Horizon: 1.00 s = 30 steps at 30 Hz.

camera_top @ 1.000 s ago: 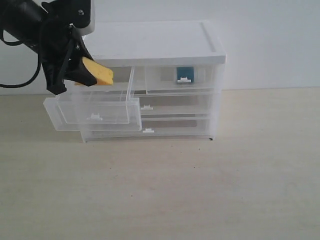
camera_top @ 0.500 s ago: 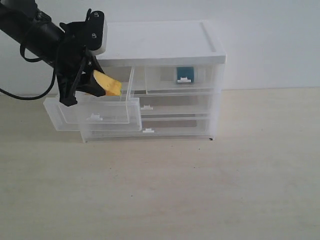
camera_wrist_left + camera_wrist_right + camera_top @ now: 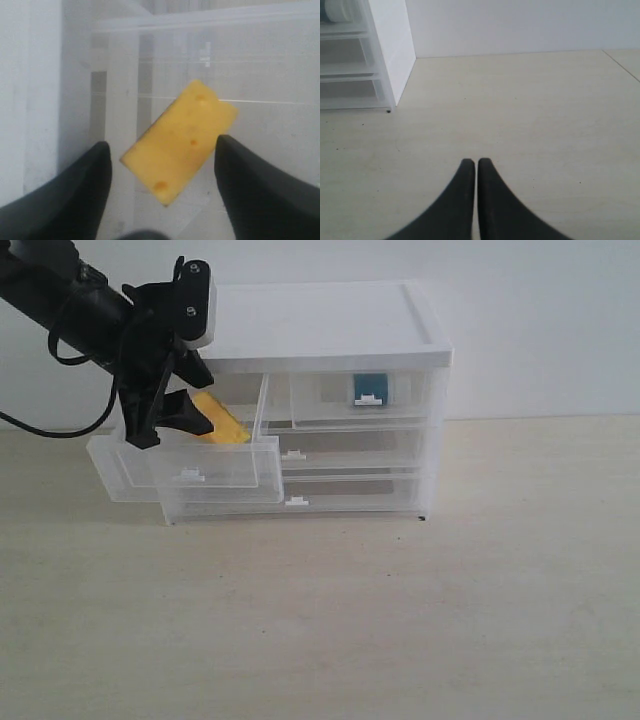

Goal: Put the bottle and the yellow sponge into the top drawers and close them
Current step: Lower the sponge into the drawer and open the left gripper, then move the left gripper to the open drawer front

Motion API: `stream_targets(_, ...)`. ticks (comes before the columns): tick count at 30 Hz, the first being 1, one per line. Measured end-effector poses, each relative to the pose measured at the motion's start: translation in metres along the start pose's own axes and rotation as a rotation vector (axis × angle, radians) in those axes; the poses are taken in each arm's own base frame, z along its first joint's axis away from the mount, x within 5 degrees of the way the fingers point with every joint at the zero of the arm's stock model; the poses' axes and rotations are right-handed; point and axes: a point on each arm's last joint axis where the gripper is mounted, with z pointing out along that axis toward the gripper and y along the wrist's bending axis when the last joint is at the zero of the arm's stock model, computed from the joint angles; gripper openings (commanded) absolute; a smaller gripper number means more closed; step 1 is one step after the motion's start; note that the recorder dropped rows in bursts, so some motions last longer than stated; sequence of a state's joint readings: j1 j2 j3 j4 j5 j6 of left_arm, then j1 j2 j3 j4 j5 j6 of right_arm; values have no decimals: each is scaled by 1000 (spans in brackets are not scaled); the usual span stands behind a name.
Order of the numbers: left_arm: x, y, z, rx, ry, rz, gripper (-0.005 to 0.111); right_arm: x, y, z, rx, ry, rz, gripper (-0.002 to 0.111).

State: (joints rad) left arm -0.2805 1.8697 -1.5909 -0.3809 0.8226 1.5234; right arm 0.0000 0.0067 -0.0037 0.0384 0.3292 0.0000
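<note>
Left claw (image 3: pixel 172 428) hangs spread over the pulled-out top left drawer (image 3: pixel 190 468) in the exterior view, and we see the yellow sponge (image 3: pixel 222 423) tilted, its lower end down inside that drawer. The bottle (image 3: pixel 370 388) sits in the shut top right drawer (image 3: pixel 330 405).

From the left wrist, the sponge is a pitted yellow slab, loose between the fingers (image 3: pixel 75 200).

From the right wrist, the right claw (image 3: pixel 477 162) is clenched on nothing, with open table (image 3: pixel 545 100) around it, well apart from the cabinet (image 3: pixel 390 50).
</note>
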Motion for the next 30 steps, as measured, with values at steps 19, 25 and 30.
stream_targets(19,-18,17,-64,-259,-65,-254,21,0,0,0,0,0,0,0)
stream_targets(25,-17,6,-84,-201,-6,-380,4,0,0,0,0,0,0,0)
stream_targets(30,-15,-19,-94,34,86,-340,6,0,0,0,0,0,0,0)
